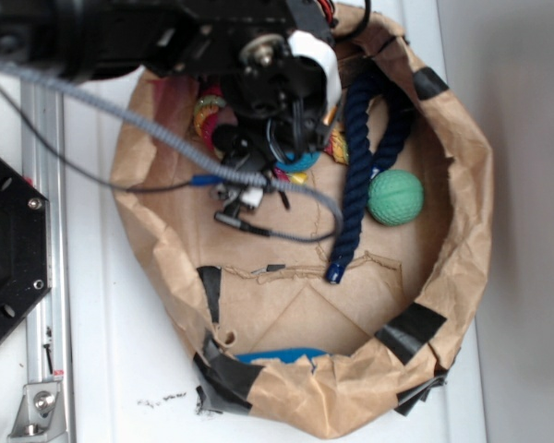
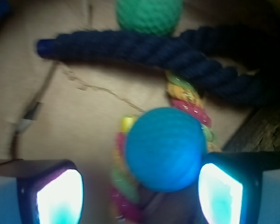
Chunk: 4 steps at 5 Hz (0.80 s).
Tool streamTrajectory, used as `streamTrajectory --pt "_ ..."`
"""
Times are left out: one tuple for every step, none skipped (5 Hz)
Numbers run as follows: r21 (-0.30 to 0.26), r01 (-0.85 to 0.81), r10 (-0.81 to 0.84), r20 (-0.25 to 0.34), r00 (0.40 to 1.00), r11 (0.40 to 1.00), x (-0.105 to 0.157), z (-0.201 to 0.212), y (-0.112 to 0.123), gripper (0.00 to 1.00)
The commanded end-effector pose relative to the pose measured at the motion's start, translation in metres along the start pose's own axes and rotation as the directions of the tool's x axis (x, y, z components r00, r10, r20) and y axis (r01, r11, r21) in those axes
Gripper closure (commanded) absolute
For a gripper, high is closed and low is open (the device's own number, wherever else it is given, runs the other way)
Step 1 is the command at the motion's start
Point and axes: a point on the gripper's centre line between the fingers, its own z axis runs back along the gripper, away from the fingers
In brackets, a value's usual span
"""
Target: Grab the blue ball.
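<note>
Gripper (image 2: 140,196) hanging wide open, gripping nothing; blue ball (image 2: 165,148) sitting btwn its fingers, nearer the right one.

We see the blue ball (image 2: 165,149) lying between the end effector (image 2: 140,193) fingers, close against the right finger (image 2: 221,193), with open brown paper toward the left finger (image 2: 58,196). A multicoloured braided rope (image 2: 189,100) runs under and beyond the ball. Past it the navy rope (image 2: 144,46) lies crosswise, and the green ball (image 2: 149,14) sits behind that rope.
</note>
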Motion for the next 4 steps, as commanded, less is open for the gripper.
streamTrajectory --pt "-0.008 -0.015 0.015 0.03 0.999 1.0 0.008 -0.014 0.01 0.0" --pt "-0.012 -0.006 0.006 -0.009 1.0 1.0 0.012 -0.035 0.01 0.0" --pt "-0.014 -0.028 0.027 -0.012 1.0 1.0 0.011 -0.034 0.013 1.0" --pt "-0.014 -0.043 0.043 -0.015 0.999 0.999 0.009 -0.029 0.015 1.0"
